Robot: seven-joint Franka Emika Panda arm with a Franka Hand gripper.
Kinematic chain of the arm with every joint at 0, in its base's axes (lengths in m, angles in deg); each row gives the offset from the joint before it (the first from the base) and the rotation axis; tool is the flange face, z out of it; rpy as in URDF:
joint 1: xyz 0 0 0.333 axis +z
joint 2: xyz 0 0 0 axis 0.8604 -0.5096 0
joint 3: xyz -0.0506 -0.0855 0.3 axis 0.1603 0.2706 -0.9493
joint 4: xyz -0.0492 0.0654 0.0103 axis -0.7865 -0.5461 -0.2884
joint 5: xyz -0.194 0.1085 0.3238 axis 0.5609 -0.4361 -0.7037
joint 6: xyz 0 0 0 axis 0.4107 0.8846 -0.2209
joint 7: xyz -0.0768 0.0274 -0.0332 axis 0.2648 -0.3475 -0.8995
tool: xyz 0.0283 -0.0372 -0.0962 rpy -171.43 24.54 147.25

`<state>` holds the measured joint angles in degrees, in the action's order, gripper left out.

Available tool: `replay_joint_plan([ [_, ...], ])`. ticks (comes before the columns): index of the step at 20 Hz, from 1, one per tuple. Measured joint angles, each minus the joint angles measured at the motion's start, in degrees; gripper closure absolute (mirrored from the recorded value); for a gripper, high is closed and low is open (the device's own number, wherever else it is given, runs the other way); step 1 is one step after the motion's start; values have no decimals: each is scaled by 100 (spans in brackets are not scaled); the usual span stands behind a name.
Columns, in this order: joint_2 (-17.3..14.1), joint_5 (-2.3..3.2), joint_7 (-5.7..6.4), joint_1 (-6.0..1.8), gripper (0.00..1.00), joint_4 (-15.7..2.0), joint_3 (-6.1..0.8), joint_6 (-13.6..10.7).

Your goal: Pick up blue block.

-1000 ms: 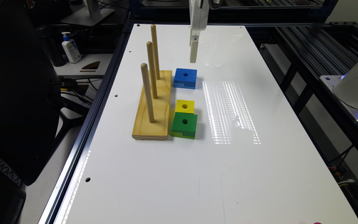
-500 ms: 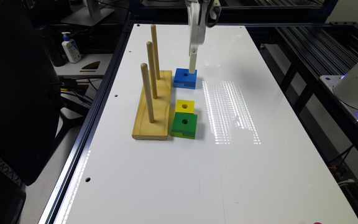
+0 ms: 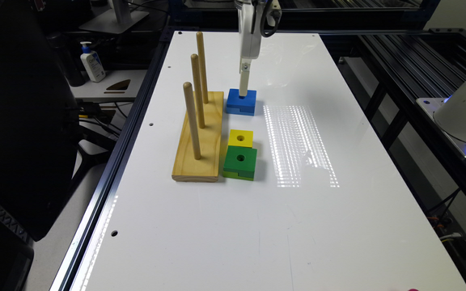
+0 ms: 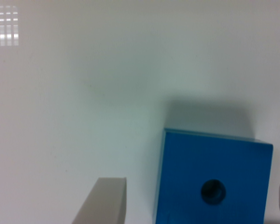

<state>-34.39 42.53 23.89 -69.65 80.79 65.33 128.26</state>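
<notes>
the gripper (image 3: 243, 92) stands straight down over the blue block (image 3: 241, 102), its tip low against the block's top in the exterior view, where the two fingers cannot be told apart. in the wrist view the fingers are spread wide: one finger (image 4: 104, 200) sits just beside one side of the blue block (image 4: 214, 177) with a thin strip of table between, and the other is only a pale sliver cut off at the frame edge past the opposite side. whether either pad touches the block cannot be told. the block's near edge is cut off there; its round hole (image 4: 213, 191) shows dark.

the block lies flat on the white table (image 3: 338, 226), at about 3 o'clock of the far end of the wooden peg base (image 3: 200, 137). the yellow block (image 3: 240, 138) is at 6 o'clock from the blue one, apart from it, with the green block (image 3: 240, 162) touching it further toward 6.
</notes>
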Motion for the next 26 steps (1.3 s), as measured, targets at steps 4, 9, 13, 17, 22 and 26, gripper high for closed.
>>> replay_joint_plan([
  [4,-38,0,0,0,0,-33,-5,0],
  [9,-170,0,0,0,0,-56,-12,38],
  [13,-378,0,0,0,0,-139,-16,124],
  [17,-562,-4,1,-1,0,-253,-31,220],
  [22,-626,-4,1,-2,100,-295,-34,224],
  [26,-626,-4,1,-1,100,-295,-34,224],
])
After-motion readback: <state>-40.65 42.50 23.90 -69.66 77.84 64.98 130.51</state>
